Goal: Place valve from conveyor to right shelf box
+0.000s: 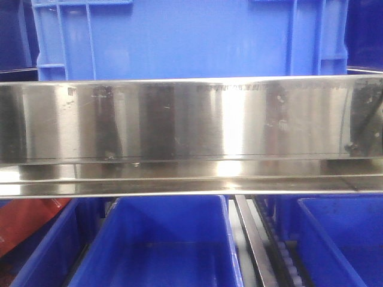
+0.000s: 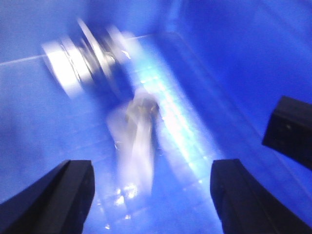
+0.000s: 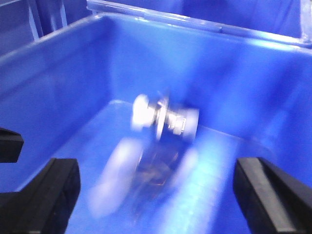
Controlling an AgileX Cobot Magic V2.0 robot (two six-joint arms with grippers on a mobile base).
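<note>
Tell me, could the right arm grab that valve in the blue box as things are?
Probably yes: the right gripper is open, the valve lies ahead of it on the box floor, nothing between.

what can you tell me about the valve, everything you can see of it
The valve is a silvery, metallic-looking piece, blurred in both wrist views. A round flanged body with stacked disc-like rings shows at one end, and a paler, smeared part extends from it toward the camera. It sits inside a blue box, over its floor; whether it rests there cannot be told. Neither gripper touches it: the left gripper and the right gripper are both open around empty space.
</note>
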